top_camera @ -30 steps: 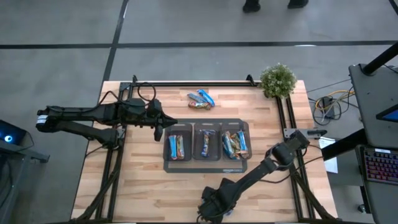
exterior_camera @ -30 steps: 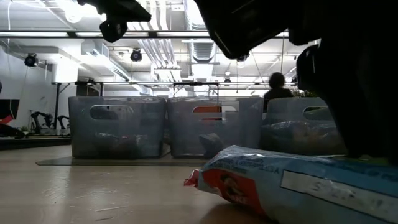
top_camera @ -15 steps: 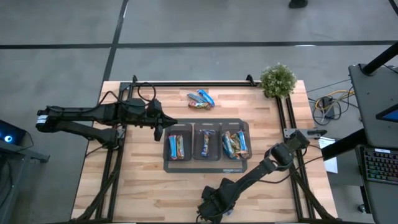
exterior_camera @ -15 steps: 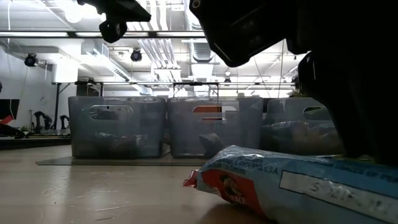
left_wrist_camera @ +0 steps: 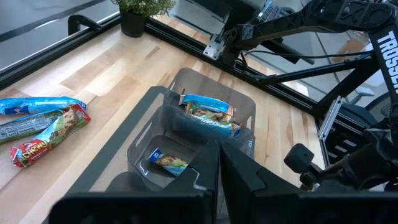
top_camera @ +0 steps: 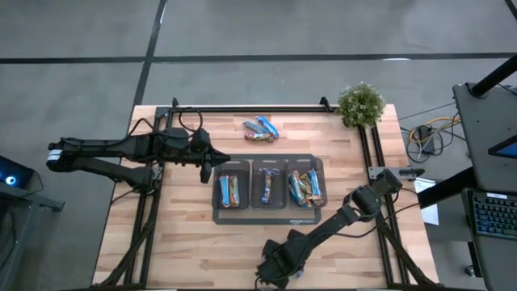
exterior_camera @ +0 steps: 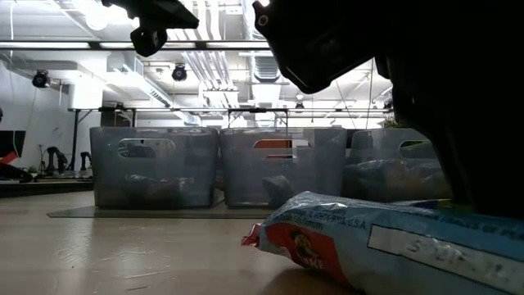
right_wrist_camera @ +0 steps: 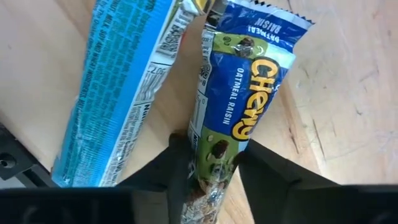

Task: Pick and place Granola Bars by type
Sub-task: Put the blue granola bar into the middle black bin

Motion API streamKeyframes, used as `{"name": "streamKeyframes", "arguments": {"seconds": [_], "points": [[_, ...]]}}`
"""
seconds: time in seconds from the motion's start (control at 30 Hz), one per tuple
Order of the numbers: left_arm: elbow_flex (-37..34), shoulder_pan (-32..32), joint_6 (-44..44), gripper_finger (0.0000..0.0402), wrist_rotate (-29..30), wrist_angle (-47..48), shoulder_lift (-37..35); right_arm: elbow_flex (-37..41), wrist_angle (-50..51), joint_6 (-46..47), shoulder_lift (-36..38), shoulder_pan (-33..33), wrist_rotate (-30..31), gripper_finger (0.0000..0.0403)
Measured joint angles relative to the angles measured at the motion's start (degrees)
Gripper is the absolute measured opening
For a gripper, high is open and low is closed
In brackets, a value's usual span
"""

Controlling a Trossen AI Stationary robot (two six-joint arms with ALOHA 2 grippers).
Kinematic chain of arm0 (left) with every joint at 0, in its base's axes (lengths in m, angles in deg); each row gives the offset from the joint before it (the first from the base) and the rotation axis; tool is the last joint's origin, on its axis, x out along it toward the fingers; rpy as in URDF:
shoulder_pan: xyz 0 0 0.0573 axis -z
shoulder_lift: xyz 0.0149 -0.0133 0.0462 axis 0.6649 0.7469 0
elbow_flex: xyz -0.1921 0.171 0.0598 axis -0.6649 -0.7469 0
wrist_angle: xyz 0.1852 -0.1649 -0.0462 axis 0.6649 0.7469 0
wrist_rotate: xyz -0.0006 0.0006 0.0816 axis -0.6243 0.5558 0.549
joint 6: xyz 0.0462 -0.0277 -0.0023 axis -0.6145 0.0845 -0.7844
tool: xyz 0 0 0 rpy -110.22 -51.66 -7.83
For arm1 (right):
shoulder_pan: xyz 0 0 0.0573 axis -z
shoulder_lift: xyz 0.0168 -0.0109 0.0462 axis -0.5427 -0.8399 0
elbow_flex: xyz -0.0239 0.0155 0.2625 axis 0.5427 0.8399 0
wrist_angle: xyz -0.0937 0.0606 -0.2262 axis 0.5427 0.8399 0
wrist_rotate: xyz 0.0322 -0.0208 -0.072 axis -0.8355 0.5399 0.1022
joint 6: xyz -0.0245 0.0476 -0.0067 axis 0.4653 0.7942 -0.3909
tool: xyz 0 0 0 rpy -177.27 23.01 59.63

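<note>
In the high view you see the table [top_camera: 186, 242] with a grey tray [top_camera: 267, 212] in the middle, and its three bins hold bars: left bin [top_camera: 231, 191], middle bin [top_camera: 266, 187], right bin [top_camera: 305, 187]. Some loose bars [top_camera: 260, 128] lie near the far edge, not far from a small plant [top_camera: 360, 103]. Your left gripper [top_camera: 205, 171] hangs just beside the left end of the tray, and your right gripper [top_camera: 273, 273] is down at the near edge of the table. In the low view a blue bar [exterior_camera: 385, 242] lies on the wood very close to the camera, with the dark right arm over it, and the three bins stand behind. In the left wrist view the left fingers [left_wrist_camera: 249, 183] are pressed together with nothing between them, above the tray. In the right wrist view the right fingers [right_wrist_camera: 171, 168] stand on both sides of a dark blue Chewy bar [right_wrist_camera: 239, 118] and touch its lower end; a light blue bar [right_wrist_camera: 118, 93] lies just beside it on the wood.
</note>
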Motion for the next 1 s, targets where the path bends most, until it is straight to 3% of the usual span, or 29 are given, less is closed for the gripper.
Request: {"name": "streamKeyframes", "arguments": {"seconds": [0.37,0.77,1.0], "points": [[0.0,-0.01,-0.02,0.0,0.31,0.0,-0.02,-0.12,2.16,-0.55,0.24,0.48,-0.08,0.005],[0.0,0.01,0.0,0.0,0.2,-0.08,-0.02,-4.72,8.37,-4.1,3.65,2.95,0.32,0.0044],[0.0,-0.02,-0.02,0.0,0.18,-0.35,-0.02,-5.36,11.58,-8.15,9.94,6.39,3.37,0.0044]]}}
